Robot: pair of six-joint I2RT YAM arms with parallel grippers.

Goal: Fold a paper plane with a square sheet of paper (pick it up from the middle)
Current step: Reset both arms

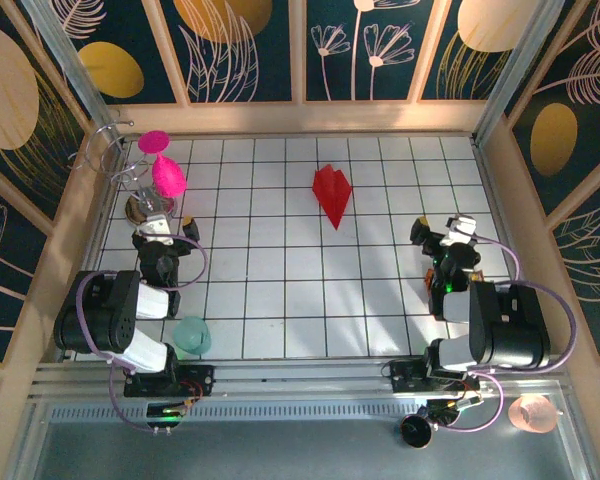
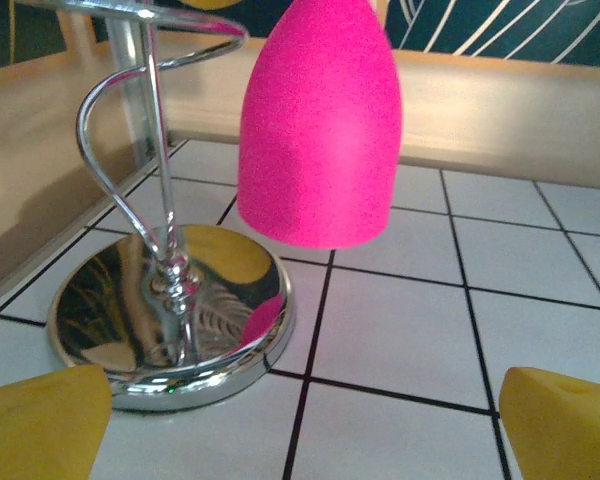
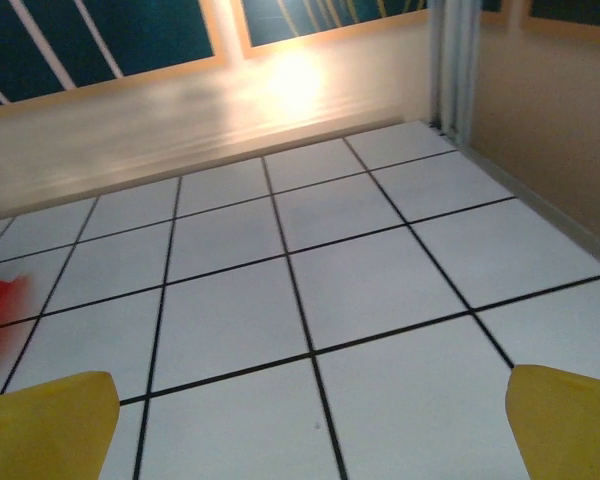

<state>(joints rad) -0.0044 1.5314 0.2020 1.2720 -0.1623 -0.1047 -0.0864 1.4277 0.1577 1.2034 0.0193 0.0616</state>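
A bright red paper plane (image 1: 332,192), kite-shaped with its sharp point toward the near side, lies on the white tiled table at the back middle. A blurred red edge of the plane (image 3: 0,315) shows at the left of the right wrist view. My left gripper (image 1: 166,232) hovers at the left side, open, with nothing between its yellow fingertips (image 2: 40,415). My right gripper (image 1: 442,230) is moving at the right side, open over bare tiles, yellow fingertips (image 3: 565,420) wide apart. Both grippers are well away from the plane.
A chrome stand (image 1: 140,205) holds a magenta goblet (image 1: 167,176) at the back left; in the left wrist view the goblet (image 2: 320,120) hangs just ahead of the gripper, above the stand's base (image 2: 170,320). A teal cup (image 1: 191,335) stands by the left arm. Wooden walls ring the table.
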